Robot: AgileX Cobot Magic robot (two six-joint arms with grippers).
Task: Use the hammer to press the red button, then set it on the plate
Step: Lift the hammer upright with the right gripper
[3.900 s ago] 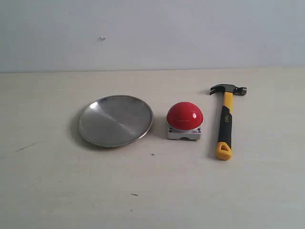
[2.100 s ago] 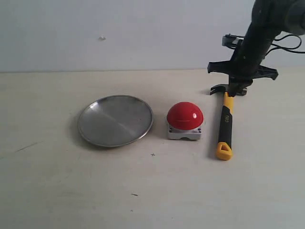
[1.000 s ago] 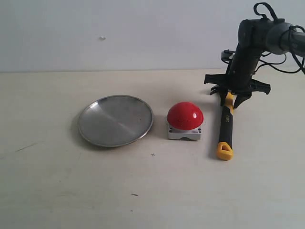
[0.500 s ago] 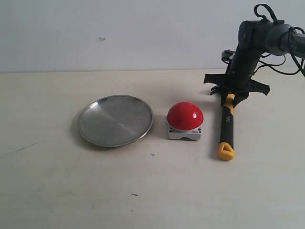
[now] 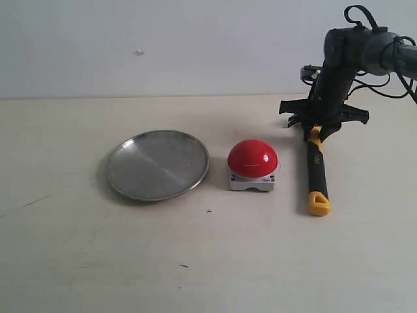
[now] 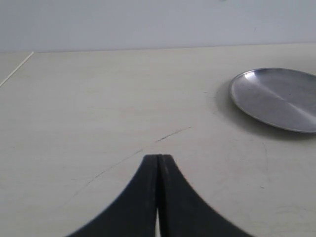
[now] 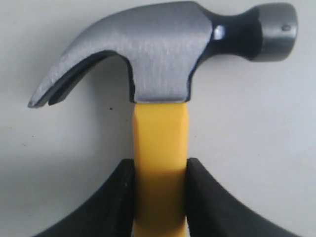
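The right gripper [image 7: 159,197] [image 5: 316,132] is clamped on the yellow neck of the small claw hammer [image 7: 163,64] [image 5: 316,171]. Its two black fingers [image 7: 121,197] press against either side just below the dark metal head. In the exterior view the gripper hides that head. The black handle runs from it toward the camera and ends in a yellow loop low over the pale table [image 5: 195,261]; whether the loop touches the table cannot be told. The handle lies near the right side of the large glossy red button [image 5: 253,157] on its square grey-white base, apart from it. The round shallow silver metal plate [image 5: 158,164] [image 6: 276,94] sits just left of the button. The left gripper [image 6: 158,165] is fully closed, fingers touching, with nothing between them, over bare table well apart from the plate.
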